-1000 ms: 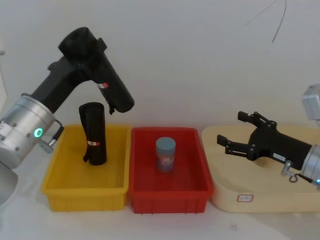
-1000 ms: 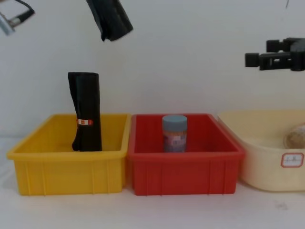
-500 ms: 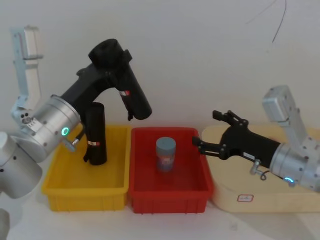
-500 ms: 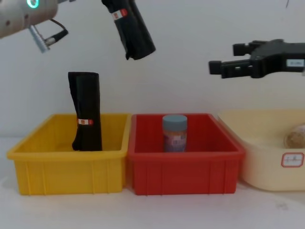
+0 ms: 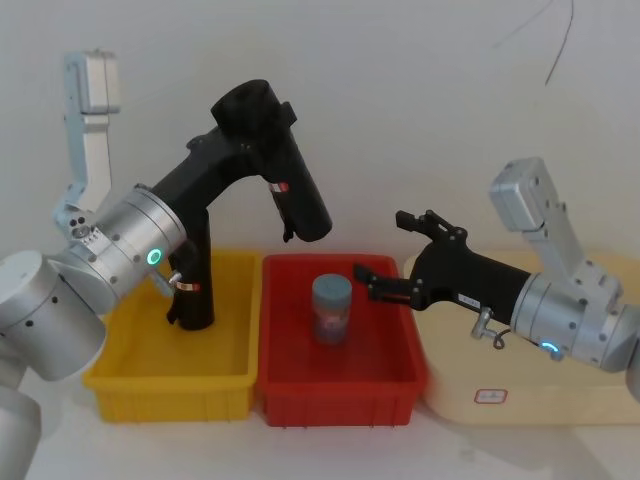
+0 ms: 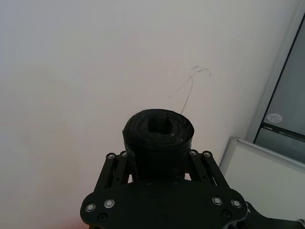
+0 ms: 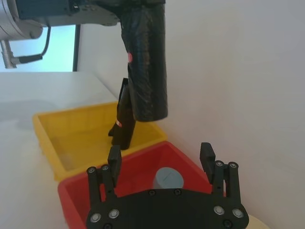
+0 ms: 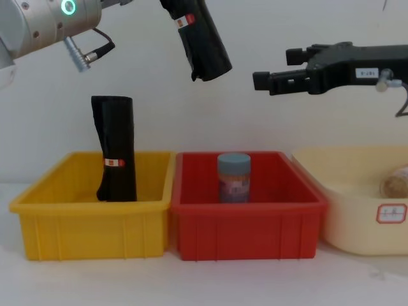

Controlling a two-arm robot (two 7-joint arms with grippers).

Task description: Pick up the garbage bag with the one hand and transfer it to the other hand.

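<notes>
While left gripper (image 5: 272, 180) clamps the garbage bag (image 5: 305, 208) upper centre, right gripper (image 5: 380, 246) — gaping — should grip its free end.

I can read no text anywhere from here. The white label (image 8: 370, 72) on the right gripper (image 8: 273, 69) carries dark print too small for me to make out. The red-bordered tag (image 8: 390, 213) on the cream tub's (image 8: 338, 191) front wall, near its left corner, shows marks I cannot read. The red-and-white band (image 8: 186, 20) on the garbage bag (image 8: 203, 38), the like band (image 8: 114, 163) on the other roll (image 8: 115, 127), and the jar's (image 8: 234, 164) wrapper (image 8: 234, 187) show no legible lettering.
</notes>
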